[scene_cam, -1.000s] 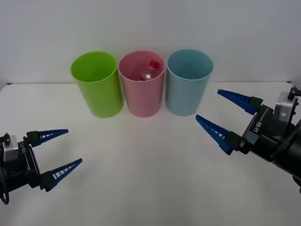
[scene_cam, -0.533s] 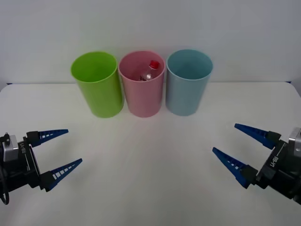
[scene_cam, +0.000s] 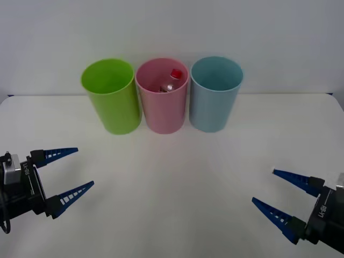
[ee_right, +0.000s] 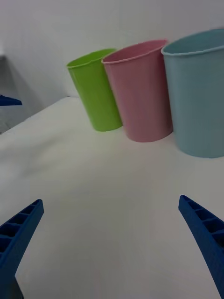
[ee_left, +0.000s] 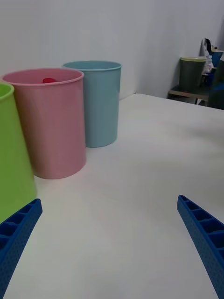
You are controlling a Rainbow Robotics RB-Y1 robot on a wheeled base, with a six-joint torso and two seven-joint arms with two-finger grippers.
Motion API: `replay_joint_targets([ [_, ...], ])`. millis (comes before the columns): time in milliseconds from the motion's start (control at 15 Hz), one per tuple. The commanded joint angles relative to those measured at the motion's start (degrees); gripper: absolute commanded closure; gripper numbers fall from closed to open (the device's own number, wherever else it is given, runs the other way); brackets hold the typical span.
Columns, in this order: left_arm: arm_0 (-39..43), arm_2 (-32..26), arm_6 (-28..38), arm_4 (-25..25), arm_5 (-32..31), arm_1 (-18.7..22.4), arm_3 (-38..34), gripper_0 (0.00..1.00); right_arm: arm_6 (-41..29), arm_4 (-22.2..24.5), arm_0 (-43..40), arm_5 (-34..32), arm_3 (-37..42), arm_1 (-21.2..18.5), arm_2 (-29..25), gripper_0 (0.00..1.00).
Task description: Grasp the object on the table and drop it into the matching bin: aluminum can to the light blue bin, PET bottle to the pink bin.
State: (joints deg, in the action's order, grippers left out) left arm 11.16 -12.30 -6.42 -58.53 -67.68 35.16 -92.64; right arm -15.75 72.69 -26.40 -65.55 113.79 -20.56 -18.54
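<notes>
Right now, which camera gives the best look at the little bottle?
The front view: it looks down into the pink bin, where the bottle leans with its red cap up. The left wrist view shows just the cap above the rim. In the right wrist view the bin's wall hides the bottle.

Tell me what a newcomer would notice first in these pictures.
Three tall bins stand in a row at the far side of the white table: the lime green bin, the pink bin and the light blue bin. The PET bottle already lies inside the pink one. The left gripper and right gripper sit low near the robot, jaws open.
</notes>
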Motion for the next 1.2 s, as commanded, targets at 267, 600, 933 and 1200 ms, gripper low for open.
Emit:
replay_joint_targets([
  [267,0.0,0.0,0.0,0.0,0.0,0.0,0.0,0.00,4.9,0.1,0.0,-0.1,-0.5,0.5,-1.6,0.00],
  [600,0.0,0.0,0.0,0.0,0.0,0.0,0.0,0.00,5.9,0.2,0.0,-0.7,-0.6,0.5,-1.5,0.00],
  [933,0.0,0.0,0.0,0.0,0.0,0.0,0.0,0.00,6.8,0.3,-0.1,-1.2,-0.5,0.5,-1.1,0.00],
  [1200,0.0,0.0,0.0,0.0,0.0,0.0,0.0,0.00,6.8,1.1,-0.1,-1.4,-0.5,0.5,-1.0,0.00],
])
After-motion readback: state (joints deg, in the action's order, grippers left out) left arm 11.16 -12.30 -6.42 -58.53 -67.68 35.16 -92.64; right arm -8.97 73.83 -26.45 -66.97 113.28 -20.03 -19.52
